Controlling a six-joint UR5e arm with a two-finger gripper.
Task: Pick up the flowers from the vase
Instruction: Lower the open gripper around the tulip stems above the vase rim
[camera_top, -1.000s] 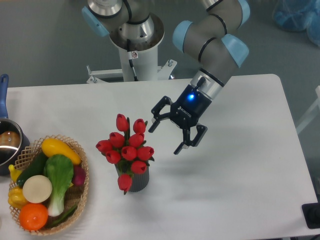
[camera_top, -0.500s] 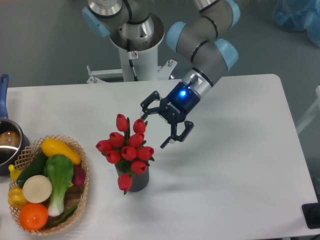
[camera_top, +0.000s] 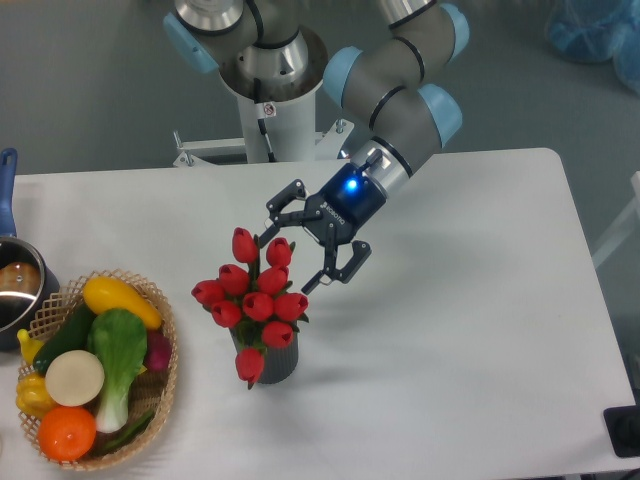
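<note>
Right then the gripper (camera_top: 302, 247) was wide open, with nothing in it. It hung just beside the top of the flowers (camera_top: 254, 297), on their upper right. One finger (camera_top: 272, 228) sat close to the top buds and the other finger (camera_top: 333, 271) was out on the far side. The jaws stood spread like that most likely so the bunch could fit between them. None of the pads seemed to touch a bud, though the near finger was very close, so I could not be sure.

The flowers stood in the vase (camera_top: 273, 360), near the middle of the table (camera_top: 480, 330). Their red buds puffed out wide and hid most of the vase, so only its lower dark side showed. One bud drooped down over the front of it. The stems were hidden under the buds, so a grab would have to come from the side or push down through the heads.

A basket (camera_top: 168, 388) of veg sat well apart to the left, and a pot (camera_top: 14, 290) peeked in at the left edge. Neither was in the arm's way.

The pick had not begun.
</note>
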